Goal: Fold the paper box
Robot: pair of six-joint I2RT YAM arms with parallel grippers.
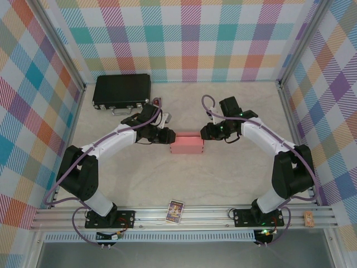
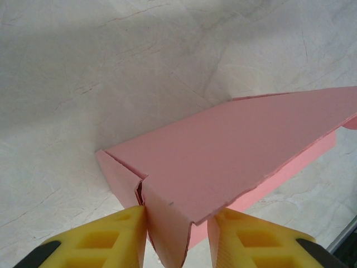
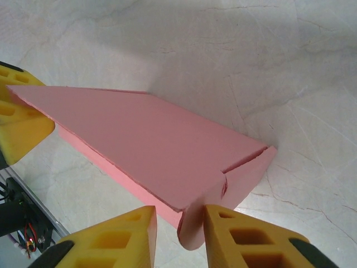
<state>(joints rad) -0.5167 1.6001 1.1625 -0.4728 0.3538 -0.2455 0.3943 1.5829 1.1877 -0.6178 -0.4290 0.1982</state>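
Your left pincer straddles the 9 o'clock end flap of the salmon-pink thin-card rectangular box at the centre of the pale marbled table, your right pincer straddles the 3 o'clock flap, grip unclear, so the body looks formed and only the end closures seem left.

The left arm and right arm have white links, black joints, purple cables and yellow recessed fingers.

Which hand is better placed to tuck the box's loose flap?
Right, probably: on the salmon-pink card box, a rounded flap sticks out inside the right hand; the left hand straddles the folded end.
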